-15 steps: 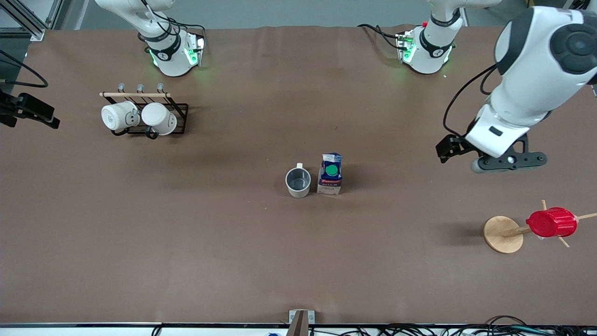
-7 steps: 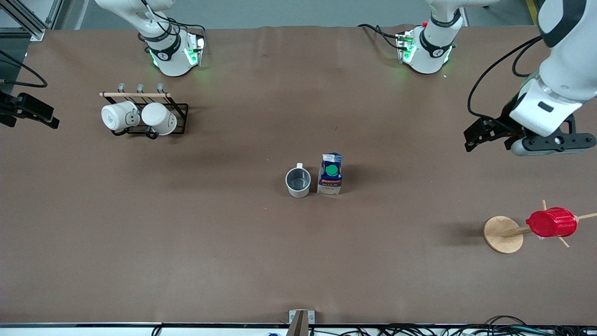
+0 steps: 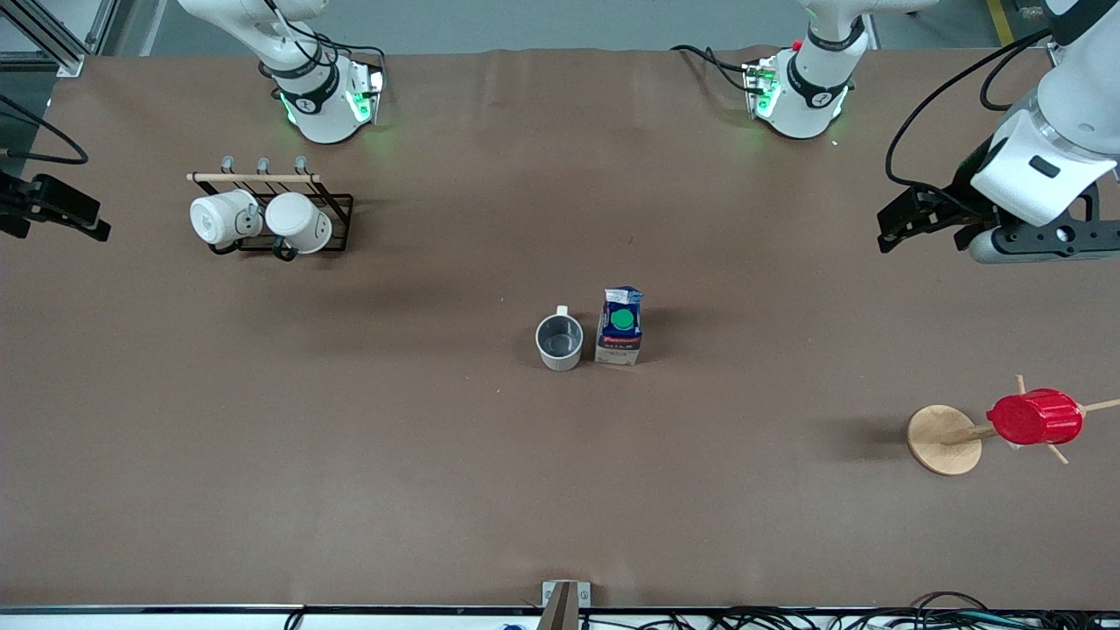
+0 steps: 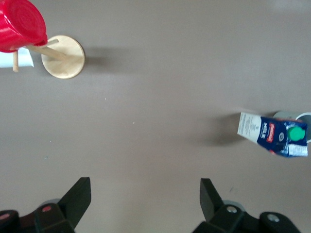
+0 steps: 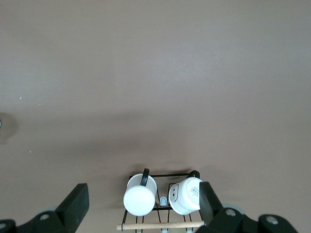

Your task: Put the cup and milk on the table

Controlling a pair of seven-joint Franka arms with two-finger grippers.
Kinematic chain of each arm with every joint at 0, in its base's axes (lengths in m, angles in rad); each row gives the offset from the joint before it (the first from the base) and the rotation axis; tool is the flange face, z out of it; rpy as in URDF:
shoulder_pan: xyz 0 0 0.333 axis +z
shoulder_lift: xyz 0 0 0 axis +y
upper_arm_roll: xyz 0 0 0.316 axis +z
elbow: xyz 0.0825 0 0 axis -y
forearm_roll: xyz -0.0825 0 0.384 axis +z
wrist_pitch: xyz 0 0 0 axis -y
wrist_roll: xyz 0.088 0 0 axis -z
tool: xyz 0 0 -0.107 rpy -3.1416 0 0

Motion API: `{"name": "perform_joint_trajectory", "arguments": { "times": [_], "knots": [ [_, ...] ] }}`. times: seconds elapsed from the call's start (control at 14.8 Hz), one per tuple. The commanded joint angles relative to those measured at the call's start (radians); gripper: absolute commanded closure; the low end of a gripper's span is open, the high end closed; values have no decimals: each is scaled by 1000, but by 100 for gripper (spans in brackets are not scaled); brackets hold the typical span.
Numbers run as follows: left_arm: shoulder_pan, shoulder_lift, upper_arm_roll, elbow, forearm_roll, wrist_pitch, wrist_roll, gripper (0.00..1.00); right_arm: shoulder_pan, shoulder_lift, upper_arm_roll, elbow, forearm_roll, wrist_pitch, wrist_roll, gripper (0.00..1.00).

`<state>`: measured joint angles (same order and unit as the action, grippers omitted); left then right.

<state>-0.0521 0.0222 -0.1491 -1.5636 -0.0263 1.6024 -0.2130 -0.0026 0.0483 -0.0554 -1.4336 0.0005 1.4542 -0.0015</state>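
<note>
Cup [image 3: 559, 341] stands beside milk [image 3: 619, 326]; rack [image 3: 289, 223], red cup [image 3: 1034, 417] well apart; both end effectors spread.

The milk [image 4: 273, 133] carton carries a red label on its dark blue side beside "MILK" in white; the smaller print on its white panel is illegible.

Black wire rack [image 3: 337, 220] with wooden rail [image 3: 253, 178] holds two white mugs [image 3: 220, 218] on their sides, toward the right arm's end. Red cup [image 3: 1035, 417] hangs on wooden peg stand [image 3: 943, 439], toward the left arm's end.
</note>
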Motion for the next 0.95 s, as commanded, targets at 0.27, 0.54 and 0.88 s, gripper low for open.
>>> {"name": "perform_joint_trajectory", "arguments": {
  "times": [0.27,0.54,0.88],
  "knots": [
    [-35,-77,48,-111,-11,73,43,2,-8,-36,-1,-37,23,5,-12,0],
    [-32,-88,46,-118,-6,65,43,2,-8,-36,-1,-37,23,5,-12,0],
    [-22,-87,48,-92,-4,50,110,2,-7,-36,-1,-37,23,5,-12,0]
  ]
}}
